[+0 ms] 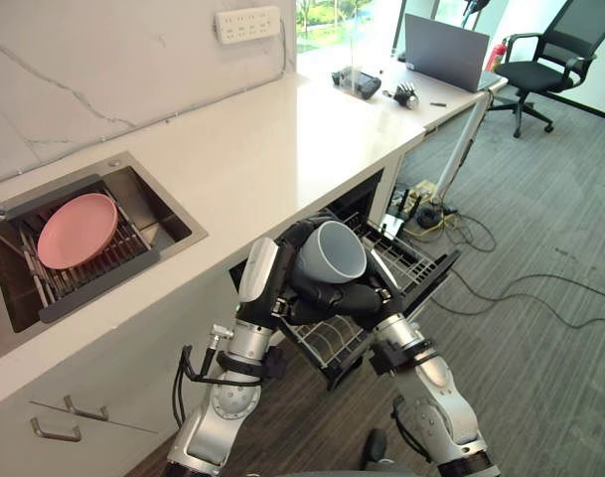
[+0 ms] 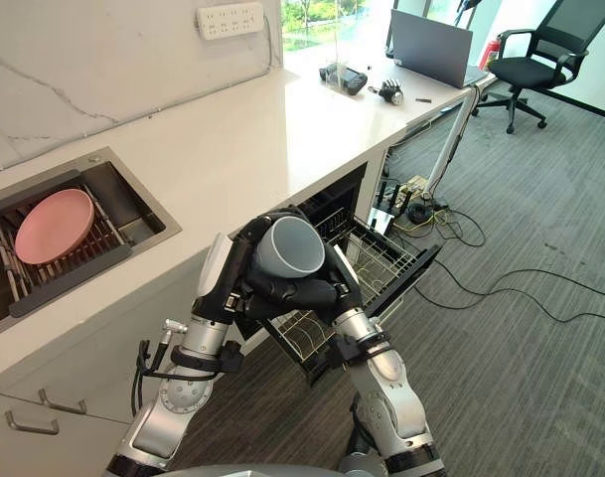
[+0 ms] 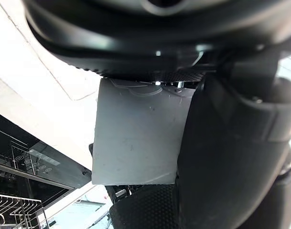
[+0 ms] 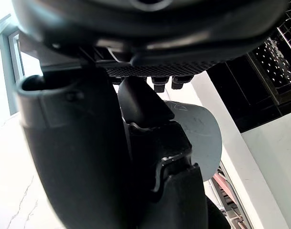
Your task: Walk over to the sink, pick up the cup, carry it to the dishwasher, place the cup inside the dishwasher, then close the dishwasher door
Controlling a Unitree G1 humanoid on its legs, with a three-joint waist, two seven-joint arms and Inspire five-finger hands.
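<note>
- A pale grey round cup [image 1: 332, 250] sits at the centre of the frame, held up between both hands. It is tilted so its open mouth faces up and to the right.
- The left hand [image 1: 280, 288] comes in from the lower left. Its dark fingers are curled round the cup's left side and clamped on it, and the left wrist view shows the cup's wall [image 3: 135, 138] pressed between thumb and fingers.
- The right hand [image 1: 362, 298] comes in from the lower right. It reaches for the cup from below, fingers spread wide open, and its wrist view shows the cup's rim [image 4: 200, 138] past the thumb.
- Just behind and below the cup, the black dishwasher's wire rack [image 1: 413, 260] stands pulled out from under the white stone countertop [image 1: 282, 139].
- At the left of the frame, a steel sink [image 1: 168, 214] holds a round pink plate [image 1: 76, 231] lying on a dark slatted rack.
- At the upper right, a grey laptop [image 1: 444, 50] rests on the counter, with a black office chair [image 1: 540, 55] beyond.
</note>
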